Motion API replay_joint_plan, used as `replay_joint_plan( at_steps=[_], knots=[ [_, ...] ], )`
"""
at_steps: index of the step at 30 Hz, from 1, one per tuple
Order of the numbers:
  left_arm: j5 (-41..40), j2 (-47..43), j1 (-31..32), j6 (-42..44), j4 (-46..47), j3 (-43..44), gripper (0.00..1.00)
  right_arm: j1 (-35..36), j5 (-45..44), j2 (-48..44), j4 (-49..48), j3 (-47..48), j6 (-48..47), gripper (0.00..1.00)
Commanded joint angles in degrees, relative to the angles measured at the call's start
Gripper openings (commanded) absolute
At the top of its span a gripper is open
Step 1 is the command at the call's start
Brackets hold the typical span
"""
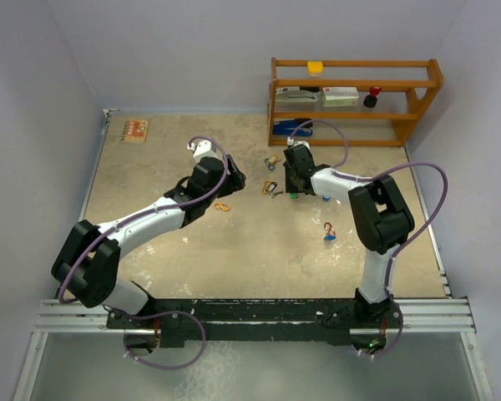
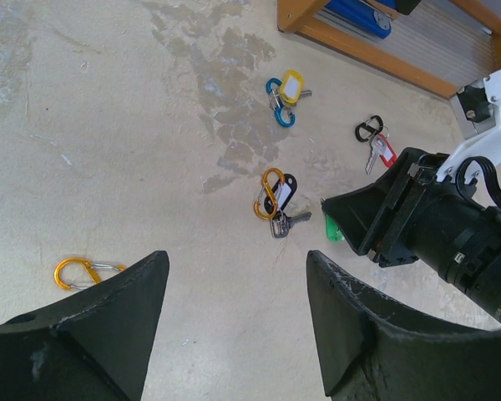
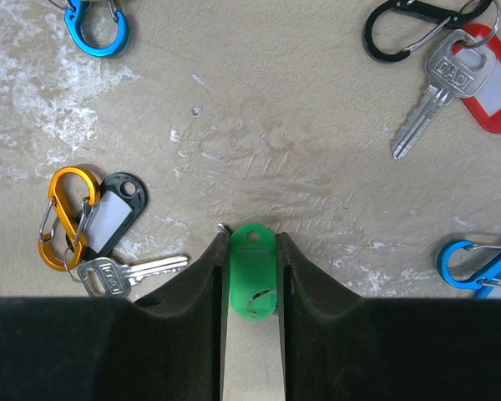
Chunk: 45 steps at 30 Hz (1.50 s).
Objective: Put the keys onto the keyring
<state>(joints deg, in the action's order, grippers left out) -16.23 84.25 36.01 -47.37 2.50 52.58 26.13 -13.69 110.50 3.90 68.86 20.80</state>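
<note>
My right gripper (image 3: 252, 238) is shut on a green key tag (image 3: 252, 276) with a small split ring, low over the table; its key is hidden. To its left lies a silver key with a black tag on an orange carabiner (image 3: 96, 230). At the upper right lies a silver key with a red tag on a black carabiner (image 3: 451, 63). My left gripper (image 2: 236, 253) is open and empty above the table, facing the right gripper (image 2: 351, 219). A loose orange carabiner (image 2: 83, 272) lies by its left finger. A yellow tag on a blue carabiner (image 2: 285, 93) lies farther off.
A wooden shelf (image 1: 355, 100) with small items stands at the back right. A blue carabiner (image 3: 476, 266) lies right of my right gripper and another (image 3: 96, 25) at the upper left. A red and blue key set (image 1: 329, 232) lies near the right arm. A card (image 1: 135, 130) lies at the back left.
</note>
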Motion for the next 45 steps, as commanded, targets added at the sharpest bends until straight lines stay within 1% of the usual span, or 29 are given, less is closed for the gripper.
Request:
replay_joint_plan(
  at_steps=[1,10,24,34,39,45],
  knots=[
    [0.5,-0.4,-0.4,0.5,2.9,-0.4,0.64,0.0,-1.1,-4.0,0.9,-1.3,-0.7,0.22],
    [1.0,0.5,-0.4,0.3,3.4,-0.4,0.64,0.1,-2.7,-13.9,0.3,-4.4,-1.9,0.22],
    [-1.1,2.4,-0.5,-0.1,2.8,-1.5,0.64,0.4,-2.0,-23.1,0.2,-9.1,-2.4,0.21],
    [-5.8,3.9,-0.5,0.4,-1.6,-2.7,0.63,2.0,-2.2,-26.5,-0.2,-9.8,-2.7,0.21],
    [-7.8,4.5,-0.5,0.9,-6.2,-2.5,0.63,2.8,-2.3,-26.7,0.1,-9.5,-2.8,0.22],
    [-5.1,3.7,-0.5,0.5,-7.8,-4.9,0.63,3.2,-2.4,-26.6,0.1,-9.4,-2.8,0.21]
  ],
)
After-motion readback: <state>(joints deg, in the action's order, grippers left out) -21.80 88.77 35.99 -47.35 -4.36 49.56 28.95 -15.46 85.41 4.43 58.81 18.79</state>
